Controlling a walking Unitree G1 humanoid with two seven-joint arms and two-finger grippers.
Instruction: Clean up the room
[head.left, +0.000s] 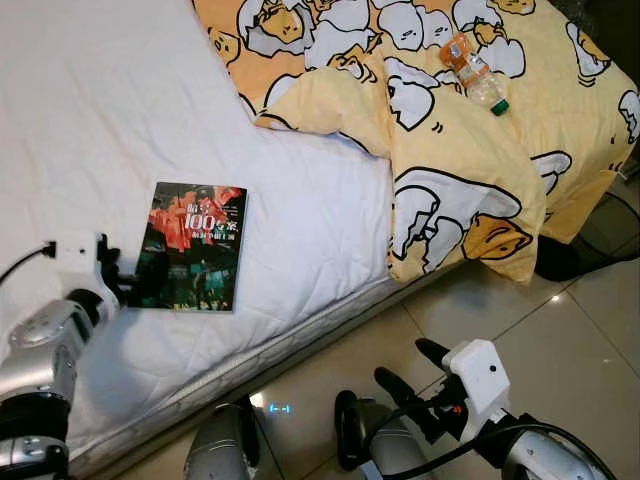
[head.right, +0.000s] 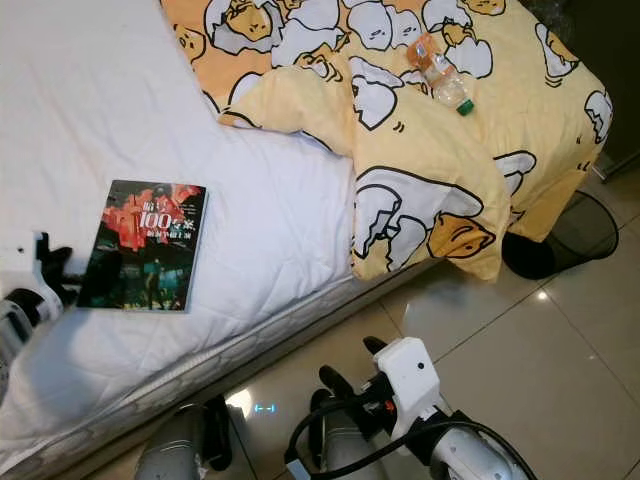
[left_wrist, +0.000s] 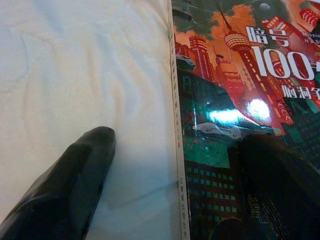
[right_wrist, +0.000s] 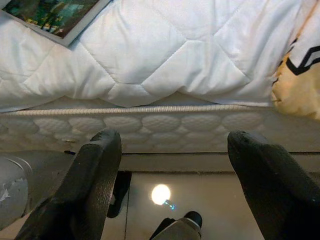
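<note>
Book (head.left: 193, 246) lay flat on white mattress (head.left: 90, 110); left gripper (left_wrist: 172, 165) straddled its spine edge, fingers spread, gripping nothing. Bottle (head.left: 475, 73) at 1 o'clock on yellow quilt (head.left: 450, 170). Right gripper (right_wrist: 172, 165) open, empty, above tiled floor (head.left: 560, 330).

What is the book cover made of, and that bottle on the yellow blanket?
The book looks like glossy paper or card: light glints off its cover in the left wrist view. The bottle seems clear plastic: you can see through it, and it has a green cap.

Book (left_wrist: 235, 125) cover cropped at edge
</note>
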